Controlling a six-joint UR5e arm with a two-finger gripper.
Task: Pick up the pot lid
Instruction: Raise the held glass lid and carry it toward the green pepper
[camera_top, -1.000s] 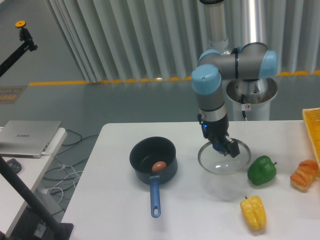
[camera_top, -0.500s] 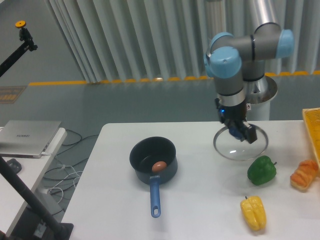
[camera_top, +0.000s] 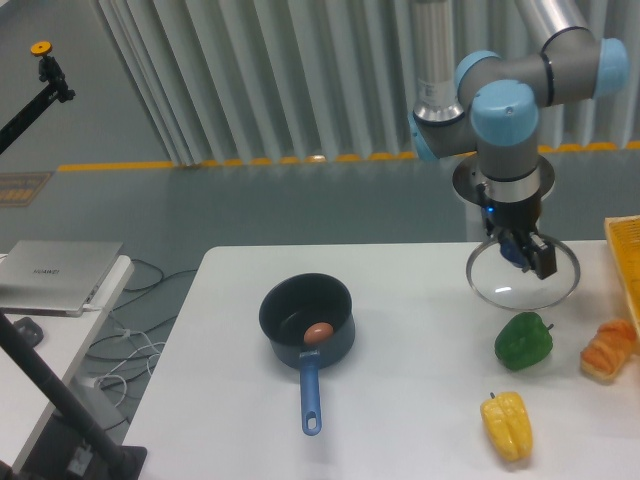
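claw (camera_top: 518, 246) grips the lid (camera_top: 505, 285) by its blue knob (camera_top: 511, 252) — held over the table's far side (camera_top: 400, 262), beyond the green pepper (camera_top: 523, 341). the pot (camera_top: 282, 342) sits well apart — brown egg (camera_top: 318, 333) inside, blue handle (camera_top: 311, 397) toward the camera.

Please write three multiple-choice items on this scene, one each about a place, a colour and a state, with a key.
1. Where is the brown, egg-like item?
A) On the laptop
B) Inside the pot
C) Beside the yellow pepper

2. What colour is the pot's handle?
A) Blue
B) Red
C) White

3. How is the pot lid?
A) Set on the pot
B) Propped against the green pepper
C) Held by the gripper

Key:
1. B, as the item shows within the pot's rim.
2. A, as the handle pointing towards the camera is blue.
3. C, as the fingers are at the lid's blue knob, well away from the pot.
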